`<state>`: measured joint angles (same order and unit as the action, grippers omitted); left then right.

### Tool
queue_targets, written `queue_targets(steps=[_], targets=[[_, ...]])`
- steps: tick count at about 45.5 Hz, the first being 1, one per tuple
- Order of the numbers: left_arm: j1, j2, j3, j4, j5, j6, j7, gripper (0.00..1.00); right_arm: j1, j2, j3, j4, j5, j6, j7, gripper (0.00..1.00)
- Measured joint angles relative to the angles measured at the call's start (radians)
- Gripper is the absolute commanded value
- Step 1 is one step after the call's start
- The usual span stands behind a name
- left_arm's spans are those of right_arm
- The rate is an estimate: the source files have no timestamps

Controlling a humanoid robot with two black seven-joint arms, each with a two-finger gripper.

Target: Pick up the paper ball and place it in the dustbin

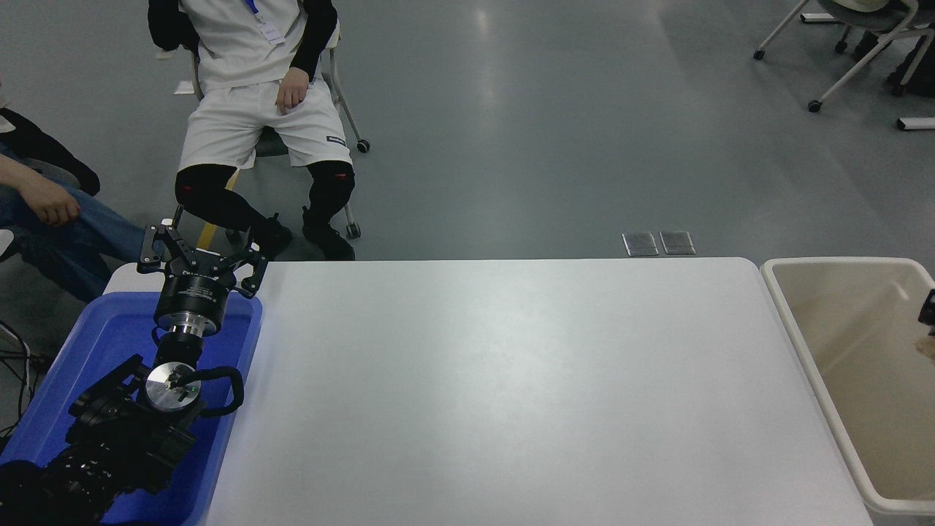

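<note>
The cream-beige dustbin stands at the table's right end, and its inside looks bare where it shows. A small black part of my right gripper shows at the picture's right edge, over the bin. Just below it a tan sliver shows at the edge; it may be the paper ball, but too little is in view to tell. My left gripper is parked at the lower left over the blue tray, open and empty.
The white table spans the middle. One person sits on a chair beyond the table's far left corner, and another person's arm and leg show at the left edge. Wheeled chairs stand at the far right.
</note>
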<state>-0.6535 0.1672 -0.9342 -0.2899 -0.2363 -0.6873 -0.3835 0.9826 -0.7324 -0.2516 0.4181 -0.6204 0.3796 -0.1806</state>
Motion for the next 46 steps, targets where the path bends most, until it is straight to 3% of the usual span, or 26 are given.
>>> queue_targets(steps=[22, 42, 43, 46], targets=[[0.000, 0.000, 0.000, 0.000, 0.000, 0.000, -0.001, 0.99, -0.175, 0.203, 0.012, -0.183, 0.218, -0.400, 0.005, 0.00], [0.000, -0.001, 0.000, 0.000, 0.000, 0.000, -0.002, 0.99, -0.242, 0.278, 0.013, -0.267, 0.282, -0.510, 0.006, 0.00], [0.000, -0.001, 0.000, 0.000, 0.000, 0.000, -0.002, 0.99, -0.244, 0.279, 0.013, -0.268, 0.283, -0.512, 0.006, 0.09], [0.000, -0.001, 0.000, 0.000, 0.000, 0.000, -0.002, 0.99, -0.248, 0.282, 0.011, -0.271, 0.285, -0.518, 0.006, 0.51]])
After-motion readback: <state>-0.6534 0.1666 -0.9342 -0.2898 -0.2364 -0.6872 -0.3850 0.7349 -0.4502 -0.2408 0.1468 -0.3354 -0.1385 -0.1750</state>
